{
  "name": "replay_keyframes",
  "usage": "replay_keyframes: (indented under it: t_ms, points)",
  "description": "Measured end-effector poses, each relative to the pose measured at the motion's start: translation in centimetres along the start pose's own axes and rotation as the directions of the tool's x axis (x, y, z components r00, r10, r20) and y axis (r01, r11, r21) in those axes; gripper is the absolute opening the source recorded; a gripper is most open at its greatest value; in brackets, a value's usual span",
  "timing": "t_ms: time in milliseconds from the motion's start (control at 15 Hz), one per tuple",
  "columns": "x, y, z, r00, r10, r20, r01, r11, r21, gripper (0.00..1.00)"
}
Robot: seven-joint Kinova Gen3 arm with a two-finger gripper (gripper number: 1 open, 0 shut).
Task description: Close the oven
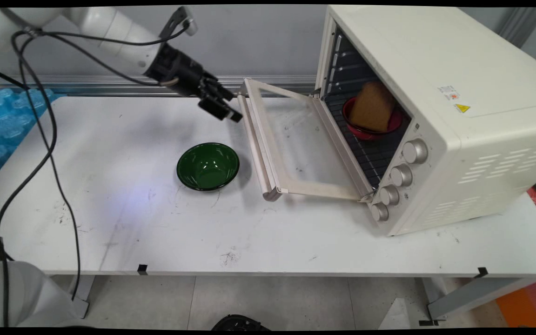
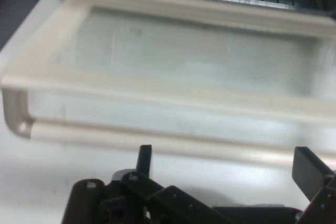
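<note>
Right at your gripper point(image 1: 224, 100) the two black fingers stand spread wide with nothing between them, and the hand view shows their tips just short of the cream bar handle point(image 2: 173, 142) of the oven door point(image 1: 296, 139). That door hangs fully down, a smooth cream frame around a glass pane, lying nearly level past the fingertips. Below the gripper and toward the table's near side sits a round, glossy green bowl point(image 1: 208, 166), well apart from the fingers and just beside the handle's near end. Beyond the door, the boxy cream toaster oven point(image 1: 440, 116) stands open; on its dark wire rack a red bowl point(image 1: 370, 130) holds a brown, rough-looking slice of bread point(image 1: 374, 107) leaning upright. Four round silver knobs point(image 1: 400, 176) run down its front. Everything rests on a scuffed white table point(image 1: 133, 223), with a grey wall point(image 1: 249, 42) behind.
</note>
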Motion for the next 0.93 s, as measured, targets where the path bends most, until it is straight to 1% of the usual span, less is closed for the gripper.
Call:
replay_keyframes:
  t_ms: [267,333,667,933]
  points:
    - [-2.2,-0.2,-1.0,0.999,-0.001,0.036,0.001,1.000,-0.002,1.00]
    - [-2.6,-0.3,-1.0,0.999,0.000,0.044,0.000,1.000,-0.004,0.00]
    - [-4.2,-0.5,-0.7,0.997,0.016,0.070,-0.015,1.000,-0.021,0.00]
    - [-5.1,-0.6,0.9,0.997,0.036,0.073,-0.033,0.999,-0.041,0.00]
